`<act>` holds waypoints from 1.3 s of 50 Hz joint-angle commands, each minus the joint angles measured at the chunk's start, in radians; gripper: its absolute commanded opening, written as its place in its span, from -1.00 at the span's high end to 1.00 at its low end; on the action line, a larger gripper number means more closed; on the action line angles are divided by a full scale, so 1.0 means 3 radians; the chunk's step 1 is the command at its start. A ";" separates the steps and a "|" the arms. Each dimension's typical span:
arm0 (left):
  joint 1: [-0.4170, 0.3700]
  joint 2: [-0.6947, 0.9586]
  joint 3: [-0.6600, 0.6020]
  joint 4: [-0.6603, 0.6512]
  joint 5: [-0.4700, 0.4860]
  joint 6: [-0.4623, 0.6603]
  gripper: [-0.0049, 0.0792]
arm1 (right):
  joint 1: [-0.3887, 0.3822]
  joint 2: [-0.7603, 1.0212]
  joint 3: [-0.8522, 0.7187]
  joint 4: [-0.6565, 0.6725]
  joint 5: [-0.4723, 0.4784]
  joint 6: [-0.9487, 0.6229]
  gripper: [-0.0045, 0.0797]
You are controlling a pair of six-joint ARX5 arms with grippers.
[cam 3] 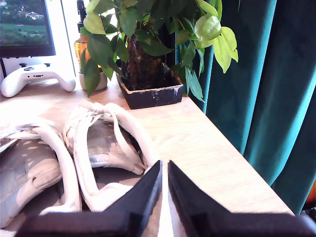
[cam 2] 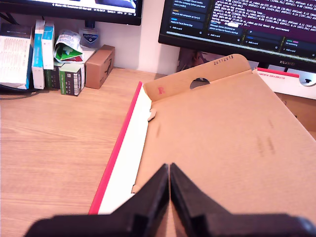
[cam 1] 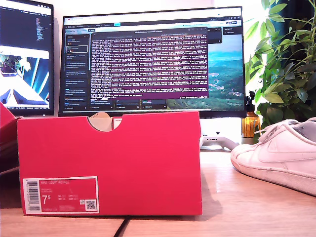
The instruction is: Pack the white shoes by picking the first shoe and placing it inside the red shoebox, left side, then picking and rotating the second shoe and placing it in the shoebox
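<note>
My first gripper [cam 2: 169, 183] hung over the red shoebox [cam 2: 222, 143] with jaws pressed together, holding nothing; the box interior it looked into was bare cardboard. My second gripper [cam 3: 163, 185] was likewise closed and empty, poised above the white shoes [cam 3: 94, 148], which sat side by side on the desk [cam 3: 207, 143] near a potted plant [cam 3: 148, 54]. In the exterior view one shoe showed at the right, well apart from the box. Judging by this, nothing was packed yet: both picks, the rotation and both placements remained.

Ext cam low at desk level, close on red shoebox [cam 1: 108, 163]; wrist cams look down from above.
</note>
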 commanded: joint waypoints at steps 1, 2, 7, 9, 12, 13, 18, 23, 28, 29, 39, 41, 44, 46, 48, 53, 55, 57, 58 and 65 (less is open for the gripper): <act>0.0004 -0.0028 -0.0058 -0.0153 0.0006 0.0024 0.91 | -0.0028 -0.0020 -0.0032 0.0032 -0.0001 0.0000 0.90; 0.0004 -0.0028 -0.0058 -0.0153 0.0006 0.0024 0.91 | -0.0028 -0.0020 -0.0032 0.0032 -0.0001 0.0000 0.90; 0.0004 -0.0028 -0.0058 -0.0153 0.0006 0.0024 0.91 | -0.0028 -0.0020 -0.0032 0.0032 -0.0001 0.0000 0.90; 0.0004 -0.0028 -0.0058 -0.0153 0.0006 0.0024 0.91 | -0.0028 -0.0020 -0.0032 0.0032 -0.0003 0.0000 0.90; 0.0004 -0.0028 -0.0058 -0.0153 0.0006 0.0024 0.91 | -0.0028 -0.0020 -0.0032 0.0032 -0.0001 0.0000 0.90; 0.0004 -0.0028 -0.0058 -0.0153 0.0006 0.0020 0.91 | -0.0028 -0.0020 -0.0032 0.0032 -0.0001 0.0000 0.90; 0.0004 -0.0028 -0.0058 -0.0153 0.0006 0.0014 0.91 | -0.0028 -0.0020 -0.0032 0.0032 -0.0003 0.0003 0.90; 0.0003 -0.0028 -0.0058 -0.0151 0.0011 -0.0028 0.91 | -0.0028 -0.0020 -0.0032 0.0032 -0.0020 0.0025 0.90; 0.0003 -0.0028 -0.0058 -0.0149 0.0022 -0.0224 0.91 | -0.0027 -0.0020 -0.0032 0.0037 -0.0181 0.0334 0.90; 0.0003 -0.0028 -0.0057 -0.0140 0.0037 -0.0248 0.91 | -0.0027 -0.0020 -0.0032 0.0043 -0.0229 0.0436 0.90; -0.0001 -0.0028 0.0076 0.0137 0.0650 -0.0566 0.91 | -0.0022 -0.0020 -0.0032 0.0145 -0.0954 0.1322 0.90; -0.0006 -0.0028 0.0136 0.0225 0.0801 -0.0575 0.91 | -0.0022 -0.0020 -0.0032 0.0207 -0.1092 0.1459 0.90; -0.0023 -0.0028 0.0244 0.0365 0.0966 -0.0572 0.91 | -0.0022 -0.0020 -0.0032 0.0360 -0.1266 0.1651 0.90; -0.0036 -0.0028 0.0323 0.0434 0.1048 -0.0570 0.91 | -0.0022 -0.0020 -0.0029 0.0488 -0.1366 0.1724 0.90; -0.0052 -0.0028 0.0416 0.0464 0.1170 -0.0572 0.91 | -0.0022 -0.0020 -0.0015 0.0609 -0.1484 0.1776 0.90; -0.0094 -0.0025 0.0673 0.0399 0.1461 -0.0544 0.91 | -0.0022 -0.0020 0.0127 0.0659 -0.1645 0.1825 0.91; -0.0113 -0.0006 0.0787 0.0299 0.1550 -0.0445 0.91 | -0.0022 -0.0015 0.0202 0.0659 -0.1682 0.1825 0.92; -0.0132 0.0024 0.0905 0.0149 0.1581 -0.0445 0.91 | -0.0022 0.0001 0.0278 0.0657 -0.1686 0.1823 0.92; -0.0140 0.0042 0.0970 0.0048 0.1581 -0.0183 0.91 | -0.0022 0.0011 0.0315 0.0654 -0.1686 0.1815 0.92; -0.0172 0.0243 0.1448 -0.0928 0.1497 0.0799 0.83 | -0.0022 0.0141 0.0628 0.0552 -0.1685 0.1698 0.92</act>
